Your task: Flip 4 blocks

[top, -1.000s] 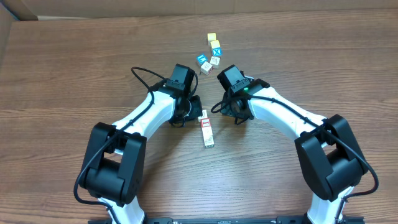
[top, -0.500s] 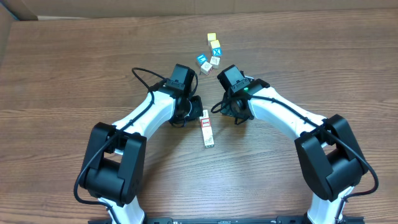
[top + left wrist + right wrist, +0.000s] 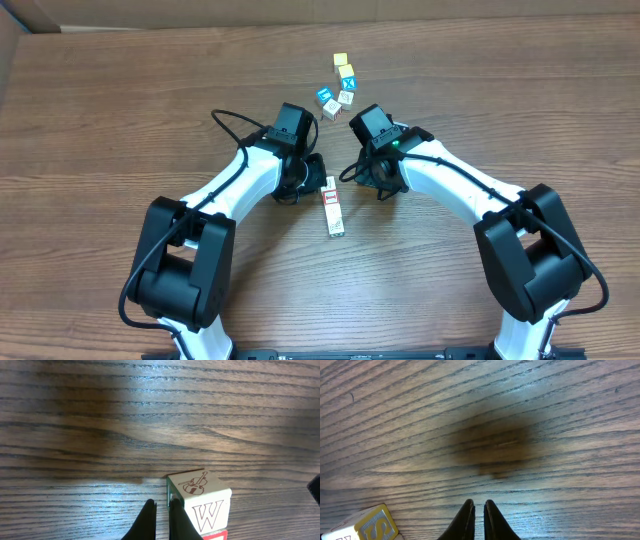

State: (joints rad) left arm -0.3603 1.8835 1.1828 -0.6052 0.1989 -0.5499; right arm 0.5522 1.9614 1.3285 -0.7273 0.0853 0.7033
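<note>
Wood-grain tabletop (image 3: 110, 110) across the whole scene. On it, left arm (image 3: 232, 188) and right arm (image 3: 452, 186), white with black joints, reaching from the near edge and angled in toward the centre. Between the two wrists, row of blocks (image 3: 333, 208), laid end to end in a short line running near to far, pale faces with red marks, one red patch toward the far end. Farther off, beyond the wrists, loose cubes (image 3: 341, 86) in a small scatter, some blue-faced, some yellow-faced. Left hand (image 3: 161, 519) with fingers pressed together, empty, tips just beside or against the left side of the W block (image 3: 201, 502); cannot tell which. Violin picture on that block's far side. Right hand (image 3: 475, 519) with fingers drawn nearly together, only a sliver between, gripping nothing, over bare wood. Yellow S cube (image 3: 369, 523) in the lower left corner of the right wrist view, apart from those fingers.
</note>
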